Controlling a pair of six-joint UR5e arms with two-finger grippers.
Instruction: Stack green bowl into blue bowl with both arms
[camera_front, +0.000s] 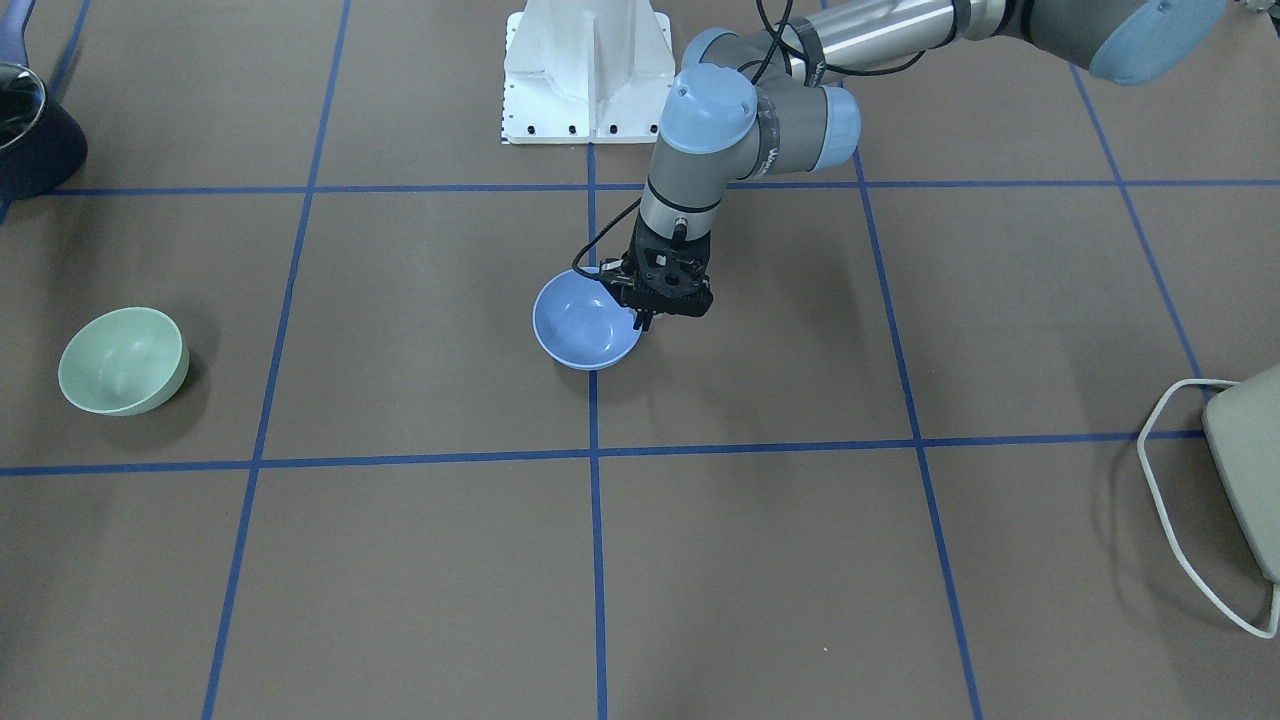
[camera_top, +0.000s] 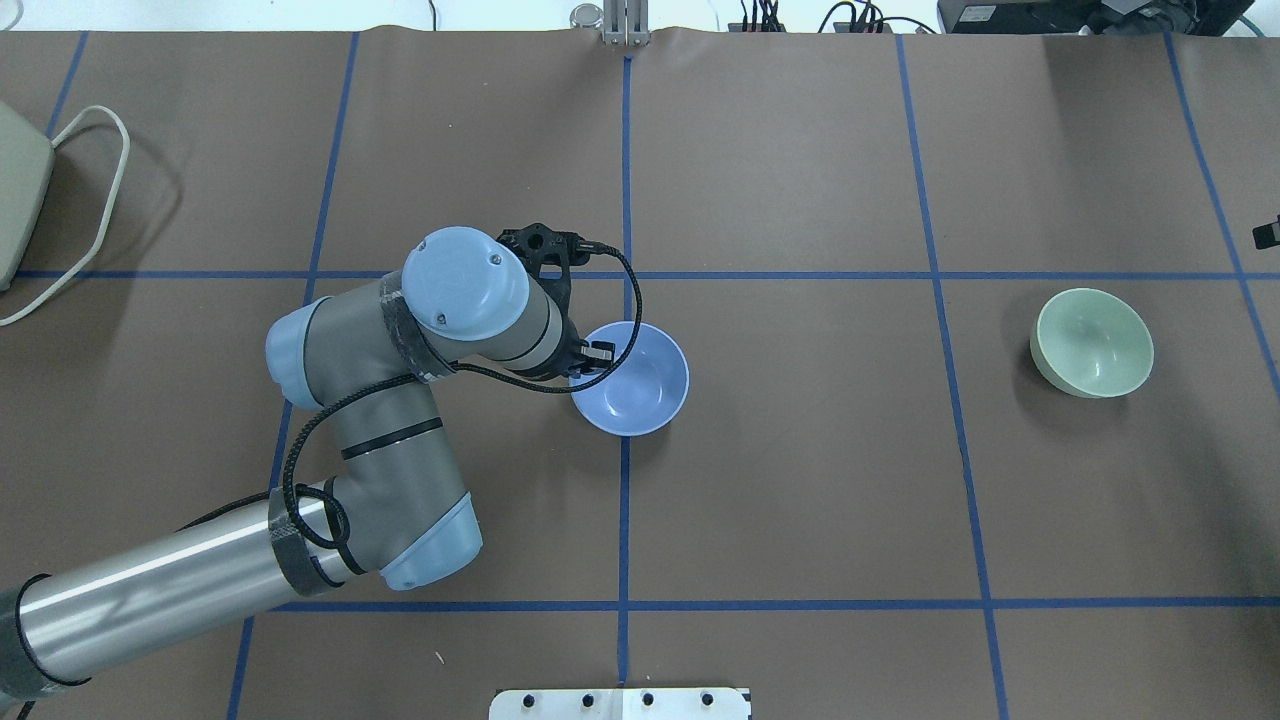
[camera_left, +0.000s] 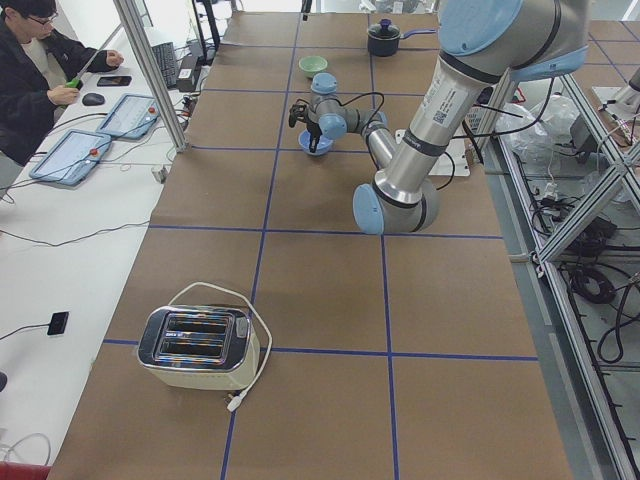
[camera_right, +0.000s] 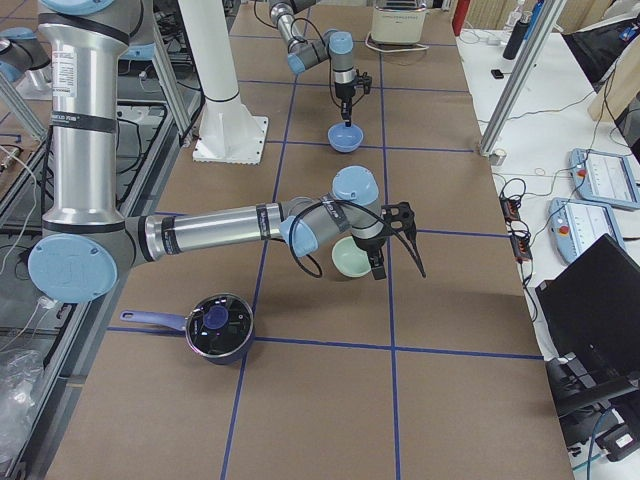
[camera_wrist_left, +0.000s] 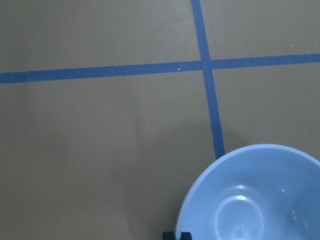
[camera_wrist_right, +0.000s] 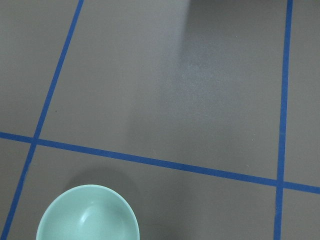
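Note:
The blue bowl (camera_front: 580, 325) stands near the table's middle, also in the overhead view (camera_top: 640, 385) and the left wrist view (camera_wrist_left: 255, 200). My left gripper (camera_front: 643, 318) is at its rim on the robot's left side, one finger inside and one outside, shut on the rim (camera_top: 592, 355). The bowl is not lifted. The green bowl (camera_front: 122, 362) sits alone far to the robot's right (camera_top: 1092, 343). My right gripper (camera_right: 380, 262) shows only in the exterior right view, beside the green bowl (camera_right: 350, 260); it is open. The right wrist view has the green bowl (camera_wrist_right: 87, 215) at its bottom left.
A dark pot (camera_right: 217, 327) stands at the robot's right end of the table. A toaster (camera_left: 197, 347) with a white cable is at the left end. The white pedestal (camera_front: 588, 70) is at the robot's side. Operators' desks run along the far side.

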